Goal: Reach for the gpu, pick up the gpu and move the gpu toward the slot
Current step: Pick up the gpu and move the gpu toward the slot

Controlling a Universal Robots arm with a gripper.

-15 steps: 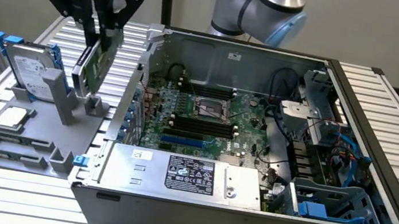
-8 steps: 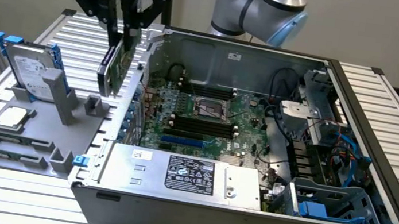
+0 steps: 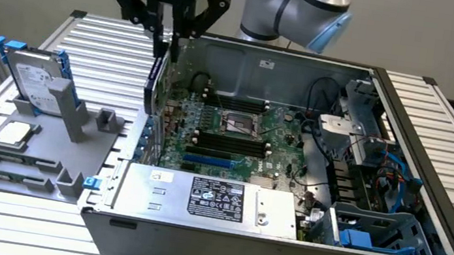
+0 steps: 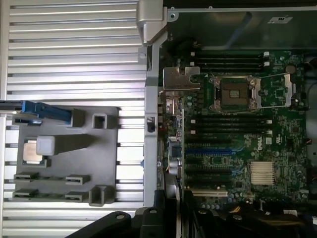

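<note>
Grey plastic, at the exterior view's left: the holder tray carried the hard drive upright and the square chip flat. Moving right, the gripper hung over the open computer case, fingers partly closed on the gpu, held edge-on above the case's wall. Further right lay the green motherboard.
</note>
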